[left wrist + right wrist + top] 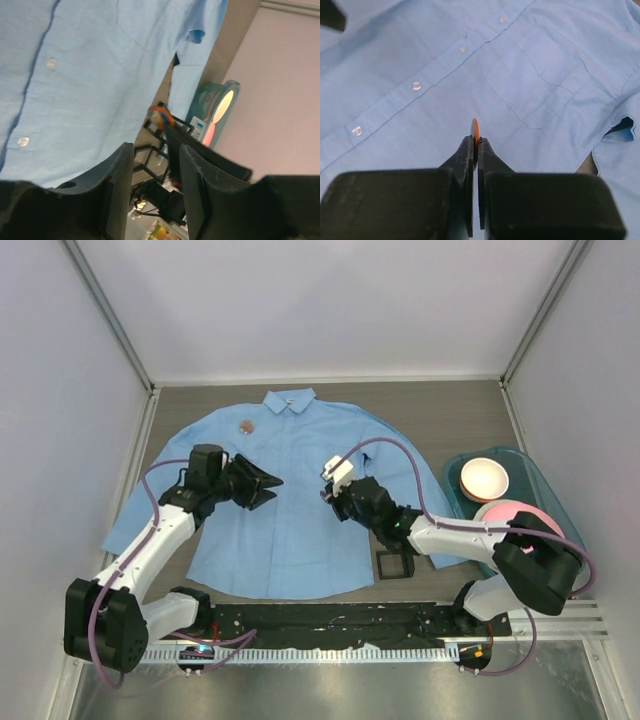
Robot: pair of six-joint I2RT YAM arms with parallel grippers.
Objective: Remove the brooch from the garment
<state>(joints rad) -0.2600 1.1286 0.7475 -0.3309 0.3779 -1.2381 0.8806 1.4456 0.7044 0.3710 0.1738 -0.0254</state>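
At the right edge of the top view a translucent teal plastic tray (pixel 528 466) holds a cream round bowl (pixel 485 478) and, below it in the frame, a pink round plate (pixel 510 512). The grey-brown wood-grain counter (pixel 450 410) carries the light blue long-sleeved button-front shirt (pixel 290 535), spread flat, collar toward the top of the frame. The small round pinkish brooch (pixel 245 425) sits on the shirt's chest just below and left of the collar, apart from both hands. A small black square frame (pixel 393 563) lies at the shirt's lower right hem. Plain white panels wall in the counter on three sides. The left hand (pixel 156 149) hangs over the shirt's centre left with fingers spread, released. The right hand (pixel 475 141) is clenched over the shirt to the right of the button placket on a thin orange sliver (pixel 475 129), seen edge-on; what it is I cannot tell.
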